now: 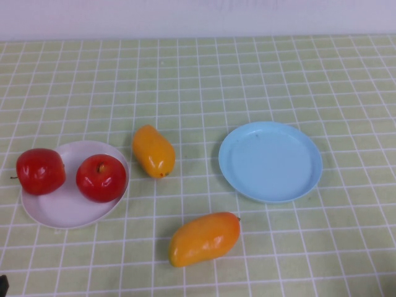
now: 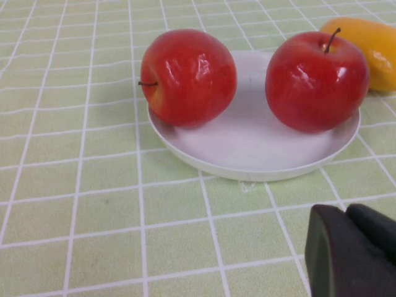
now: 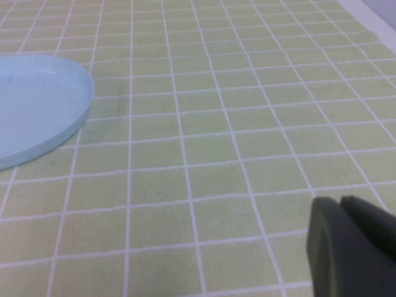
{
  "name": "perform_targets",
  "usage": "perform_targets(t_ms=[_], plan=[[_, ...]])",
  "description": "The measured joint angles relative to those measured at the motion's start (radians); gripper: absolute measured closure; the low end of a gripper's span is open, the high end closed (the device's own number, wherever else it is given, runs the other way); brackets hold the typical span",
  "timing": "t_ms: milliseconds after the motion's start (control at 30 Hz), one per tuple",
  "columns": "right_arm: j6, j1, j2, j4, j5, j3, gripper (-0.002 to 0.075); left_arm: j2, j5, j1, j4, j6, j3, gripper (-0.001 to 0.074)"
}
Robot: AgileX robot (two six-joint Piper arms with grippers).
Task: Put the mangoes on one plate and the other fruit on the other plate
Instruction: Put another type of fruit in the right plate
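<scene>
Two red apples sit on the white plate point(image 1: 65, 210): one apple point(image 1: 40, 171) at its left rim and the other apple point(image 1: 101, 177) toward its right side. One mango point(image 1: 153, 151) lies on the cloth just right of that plate. A second mango point(image 1: 205, 238) lies nearer the front, in the middle. The light blue plate point(image 1: 270, 161) on the right holds nothing. My left gripper point(image 2: 346, 213) hovers shut over the cloth, a little short of the white plate point(image 2: 247, 148), holding nothing. My right gripper point(image 3: 340, 204) is shut and holds nothing, well off from the blue plate point(image 3: 37, 111).
A green checked cloth point(image 1: 198, 80) covers the whole table, with a pale wall along the back edge. Only the fruit and the two plates stand on it.
</scene>
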Motion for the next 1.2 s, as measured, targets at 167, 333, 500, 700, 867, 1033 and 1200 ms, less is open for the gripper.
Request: perform_targets(t_ms=[167,333,500,700,867,1033,1200], plan=[[0.0,0.0,0.0,0.0,0.0,0.0,0.0743,0.0,0.002,0.0,0.0,0.0,0.0,0.0731],[0.0,0.0,0.0,0.0,0.0,0.0,0.0742,0.0,0.002,0.0,0.0,0.0,0.0,0.0731],[0.0,0.0,0.0,0.0,0.0,0.0,0.0743,0.0,0.002,0.0,0.0,0.0,0.0,0.0731],[0.0,0.0,0.0,-0.006,-0.008,0.0,0.0742,0.0,0.002,0.0,0.0,0.0,0.0,0.0731],[0.002,0.0,0.0,0.2,-0.17,0.0,0.0742,0.0,0.002,0.0,0.0,0.0,0.0,0.0731],[0.002,0.0,0.0,0.58,-0.356,0.0,0.0743,0.0,0.002,0.0,0.001,0.0,0.0,0.0731],[0.005,0.0,0.0,0.684,-0.37,0.0,0.0743,0.0,0.002,0.0,0.001,0.0,0.0,0.0731]])
